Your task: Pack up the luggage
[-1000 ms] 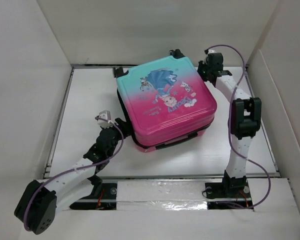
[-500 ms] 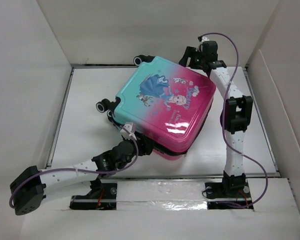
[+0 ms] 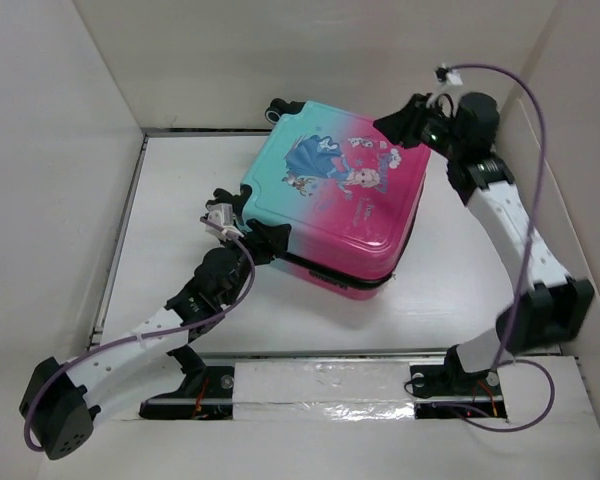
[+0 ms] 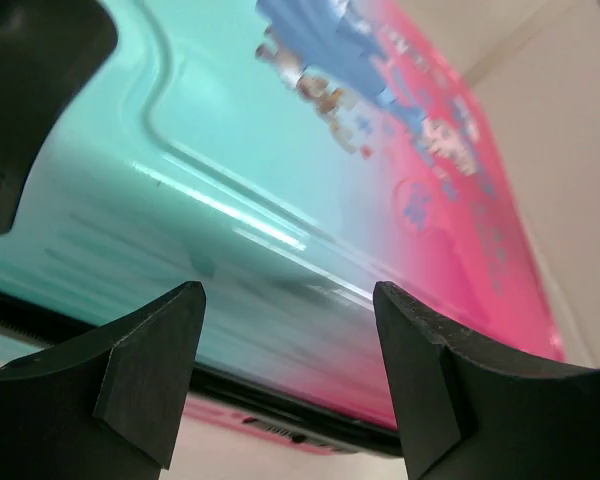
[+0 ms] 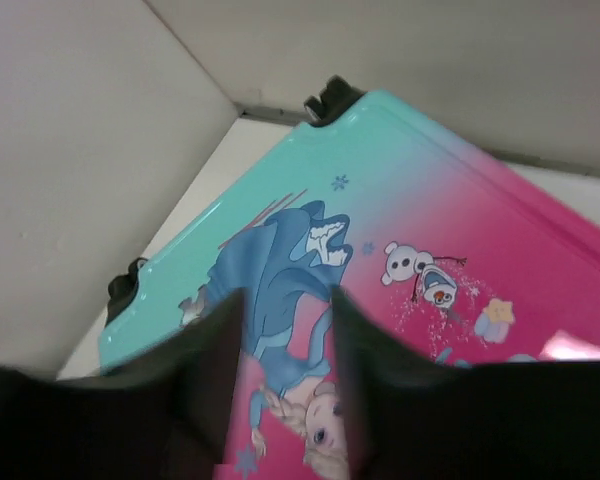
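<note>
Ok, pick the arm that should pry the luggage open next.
Left, probably. The left gripper sits at the luggage's teal side edge, jaws open and level with the dark seam. The right gripper hovers above the lid's pink far corner, away from the seam.
</note>
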